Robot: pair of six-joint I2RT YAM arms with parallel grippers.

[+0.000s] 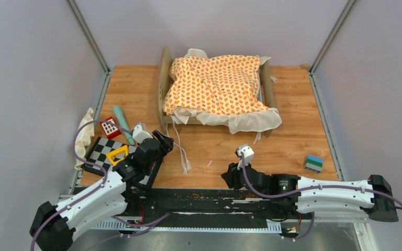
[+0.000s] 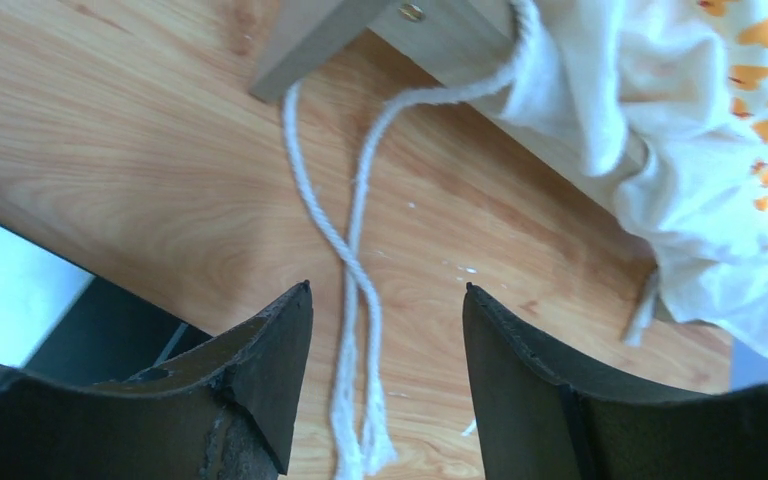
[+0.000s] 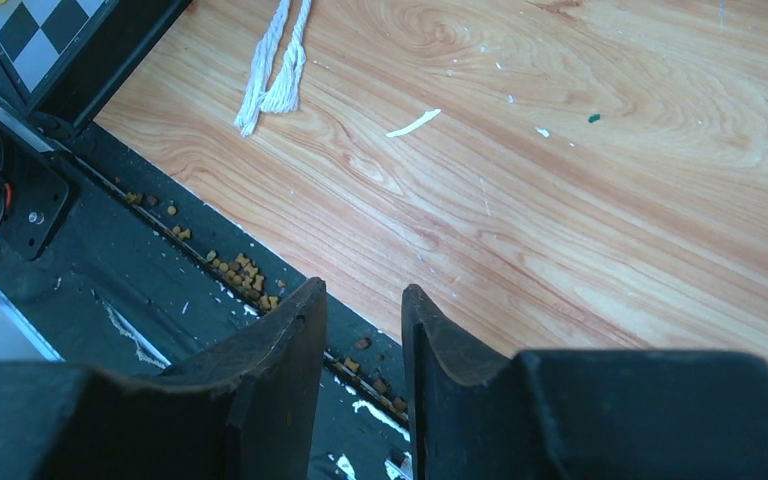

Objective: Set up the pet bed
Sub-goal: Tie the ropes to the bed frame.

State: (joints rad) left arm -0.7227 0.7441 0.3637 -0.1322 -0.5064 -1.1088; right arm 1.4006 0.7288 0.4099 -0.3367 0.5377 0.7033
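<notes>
Left fingers (image 2: 260,370): spread apart and gripping nothing; two white ties (image 2: 350,260) lie loose on the table between them.
Left gripper (image 2: 387,295): low over the wooden table (image 1: 293,130), just in front of the bed's near left corner.
Right fingers (image 3: 270,350): a narrow gap, nothing in it.
Right gripper (image 3: 365,290): over the near table edge, above brown crumbs (image 3: 245,275) in the black rail.
Pet bed (image 1: 163,83): at the back middle of the table, well apart from the right gripper.
Cushion (image 1: 214,83): orange-patterned, rumpled on the bed, its cream edge spilling over the front.
Checkered board (image 1: 100,150): beside the left arm.
Blue-green block (image 1: 314,163): near right.
</notes>
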